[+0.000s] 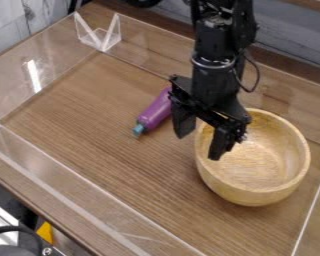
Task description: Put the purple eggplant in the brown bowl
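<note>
One gripper (200, 137), fingers apart, holds nothing. One eggplant (156, 109) lies on the table (83, 130) just left of the fingers. One bowl (263, 165) sits right of them.

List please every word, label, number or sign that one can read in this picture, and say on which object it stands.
There is none to read.
The purple eggplant: plain, no label.
The brown bowl: only wood grain, no marking.
The gripper, open, and the black arm above it: no lettering shows.
The wooden table and the clear plastic walls around it: bare of writing.
</note>
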`<state>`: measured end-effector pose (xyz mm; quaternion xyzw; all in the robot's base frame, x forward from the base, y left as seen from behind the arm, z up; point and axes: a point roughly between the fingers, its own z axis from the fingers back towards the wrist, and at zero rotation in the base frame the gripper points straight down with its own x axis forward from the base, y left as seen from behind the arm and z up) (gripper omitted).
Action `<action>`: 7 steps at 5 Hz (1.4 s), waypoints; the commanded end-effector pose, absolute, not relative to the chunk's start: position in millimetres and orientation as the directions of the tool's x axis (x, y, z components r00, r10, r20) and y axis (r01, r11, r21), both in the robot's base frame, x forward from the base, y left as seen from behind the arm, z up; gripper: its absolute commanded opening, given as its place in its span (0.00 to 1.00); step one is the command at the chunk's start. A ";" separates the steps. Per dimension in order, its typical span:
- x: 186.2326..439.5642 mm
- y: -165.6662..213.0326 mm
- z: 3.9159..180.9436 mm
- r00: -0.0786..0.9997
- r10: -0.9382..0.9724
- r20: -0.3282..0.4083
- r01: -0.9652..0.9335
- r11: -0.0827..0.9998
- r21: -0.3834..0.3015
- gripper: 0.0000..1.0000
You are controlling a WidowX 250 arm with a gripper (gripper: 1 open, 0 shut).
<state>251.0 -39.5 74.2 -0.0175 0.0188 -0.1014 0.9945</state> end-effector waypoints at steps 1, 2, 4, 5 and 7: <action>258.7 -27.9 79.7 0.981 -0.196 0.001 0.196 0.980 -0.017 1.00; 264.1 -13.3 78.9 0.982 -0.190 0.011 0.190 0.982 0.003 1.00; 278.9 22.3 76.7 0.984 -0.177 0.037 0.176 0.984 0.031 1.00; 289.2 32.5 74.1 0.985 -0.166 0.048 0.164 0.986 0.041 1.00; 303.6 41.7 68.3 0.988 -0.146 0.057 0.144 0.988 0.050 1.00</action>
